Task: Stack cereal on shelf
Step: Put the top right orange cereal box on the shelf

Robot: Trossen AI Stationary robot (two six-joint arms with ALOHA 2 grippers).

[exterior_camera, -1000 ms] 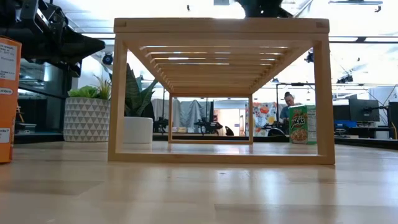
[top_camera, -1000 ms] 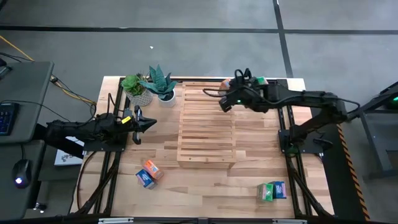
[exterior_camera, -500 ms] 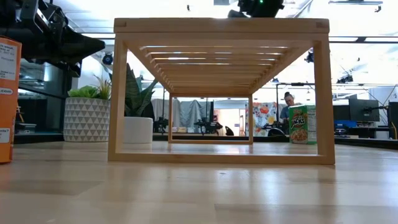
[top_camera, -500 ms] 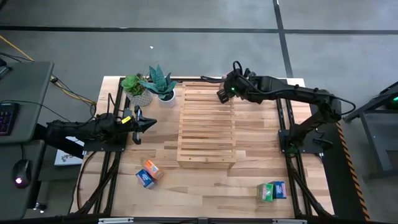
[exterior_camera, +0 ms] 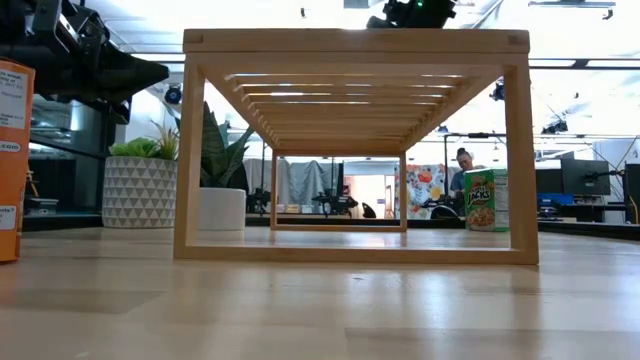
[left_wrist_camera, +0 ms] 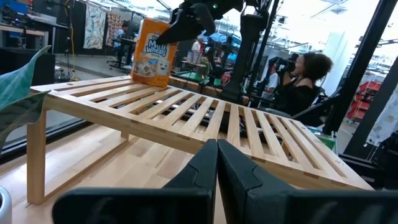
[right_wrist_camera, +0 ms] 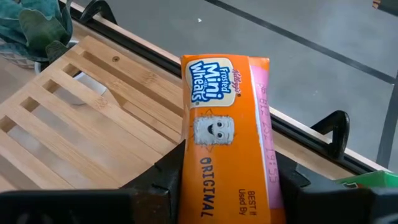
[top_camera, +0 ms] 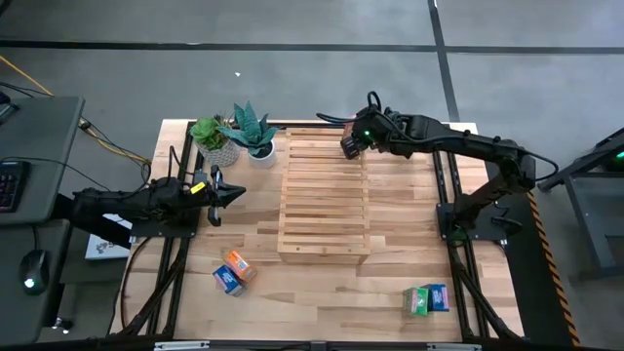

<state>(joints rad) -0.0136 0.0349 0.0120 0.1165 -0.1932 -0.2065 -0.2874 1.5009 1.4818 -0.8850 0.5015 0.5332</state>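
the right arm reaches in from the table's right side, stretched long and low across to the far right corner of the shelf (top_camera: 324,195), where the right gripper (top_camera: 349,146) sits over the slats. its fingers (right_wrist_camera: 163,177) flank an upright orange cereal box (right_wrist_camera: 227,134), one on each broad side, and the box stands with its base on the far end of the rack; whether the pads press the cardboard or stand just off it cannot be told. from the left wrist view the same box (left_wrist_camera: 153,51) shows standing on the far slats with the dark gripper over its top. the left arm lies folded along the table's left edge, its left gripper (top_camera: 234,194) pointing toward the shelf with its fingers pressed together and nothing between them. an orange and a blue box (top_camera: 233,272) lie near the front left of the table, and a green and a blue box (top_camera: 426,299) near the front right corner. in the low view the right gripper is mostly cut off by the picture's top edge, a green box (exterior_camera: 485,200) stands beyond the rack's right leg, and an orange box (exterior_camera: 12,160) is cropped at the left edge. two potted plants (top_camera: 234,136) stand by the shelf's far left corner.
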